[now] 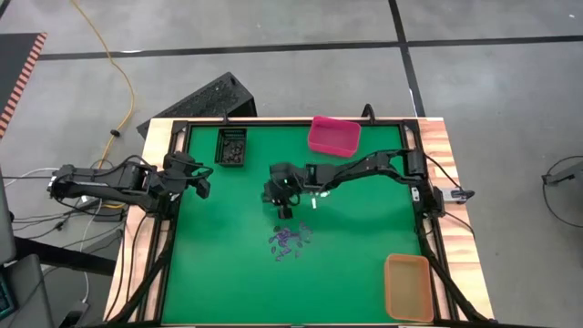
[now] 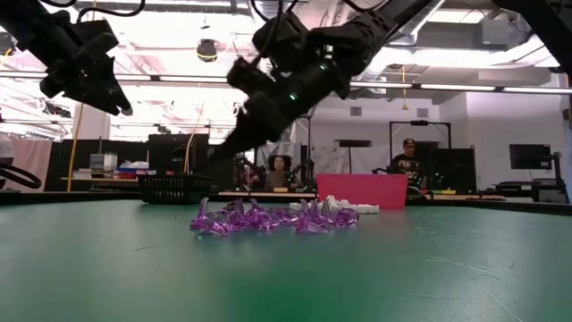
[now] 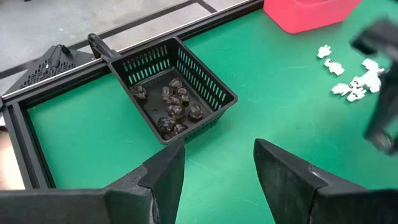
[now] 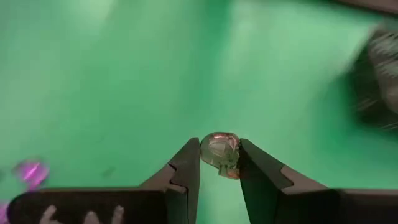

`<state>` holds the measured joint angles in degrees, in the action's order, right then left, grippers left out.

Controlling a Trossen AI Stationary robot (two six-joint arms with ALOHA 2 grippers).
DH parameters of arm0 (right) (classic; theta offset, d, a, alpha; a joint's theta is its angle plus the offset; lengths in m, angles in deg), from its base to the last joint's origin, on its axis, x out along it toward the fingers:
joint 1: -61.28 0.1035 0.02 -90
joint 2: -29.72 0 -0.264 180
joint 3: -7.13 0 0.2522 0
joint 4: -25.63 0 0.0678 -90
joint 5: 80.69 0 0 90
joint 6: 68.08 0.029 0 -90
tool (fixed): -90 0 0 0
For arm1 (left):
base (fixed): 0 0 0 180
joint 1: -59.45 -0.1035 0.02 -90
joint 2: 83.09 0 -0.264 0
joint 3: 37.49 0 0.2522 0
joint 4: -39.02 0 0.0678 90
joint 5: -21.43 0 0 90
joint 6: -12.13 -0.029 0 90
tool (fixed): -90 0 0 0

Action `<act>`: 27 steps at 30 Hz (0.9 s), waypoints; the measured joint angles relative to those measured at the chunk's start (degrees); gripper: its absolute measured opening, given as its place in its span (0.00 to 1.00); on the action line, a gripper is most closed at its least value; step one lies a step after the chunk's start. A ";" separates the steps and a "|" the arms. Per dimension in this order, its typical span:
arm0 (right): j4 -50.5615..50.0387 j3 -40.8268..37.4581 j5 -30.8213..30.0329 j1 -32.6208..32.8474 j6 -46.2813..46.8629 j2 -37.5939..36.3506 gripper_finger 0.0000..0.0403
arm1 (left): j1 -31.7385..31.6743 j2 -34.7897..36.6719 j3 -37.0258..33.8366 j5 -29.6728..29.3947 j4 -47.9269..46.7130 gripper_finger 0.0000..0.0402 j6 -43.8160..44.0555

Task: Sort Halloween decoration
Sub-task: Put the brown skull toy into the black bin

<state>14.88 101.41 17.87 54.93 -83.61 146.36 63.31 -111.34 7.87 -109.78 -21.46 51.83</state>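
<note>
Left of the black mesh plastic bin (image 1: 231, 148), the left claw (image 1: 202, 181) is parked with fingers apart, clear of the sorting. Right of that bin, above the purple trinket heap (image 1: 289, 240), the right claw (image 4: 217, 163) is clamped on one small dark see-through skull-like trinket (image 4: 220, 150), lifted for binning

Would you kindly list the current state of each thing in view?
Right pincer: shut on a small dark skull trinket, above the mat.
Left pincer: open, empty.
Black mesh basket: holds dark trinkets.
Purple trinkets: piled on mat.
White trinkets: loose on mat.
</note>
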 joint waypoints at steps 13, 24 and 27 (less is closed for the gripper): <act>7.32 7.92 -1.67 -8.63 0.28 0.13 0.29 | 0.02 0.00 0.00 -0.17 -0.15 0.46 -0.11; 3.26 24.61 -2.62 -10.63 3.76 11.77 0.29 | 0.01 0.02 0.00 -0.21 -0.24 0.46 -1.07; 0.78 30.01 -2.68 -10.92 3.98 16.09 0.29 | 0.01 0.02 0.00 -0.22 -0.28 0.46 -1.07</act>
<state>15.67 131.42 15.19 44.02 -79.64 162.45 63.32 -111.32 7.87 -110.00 -21.74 50.76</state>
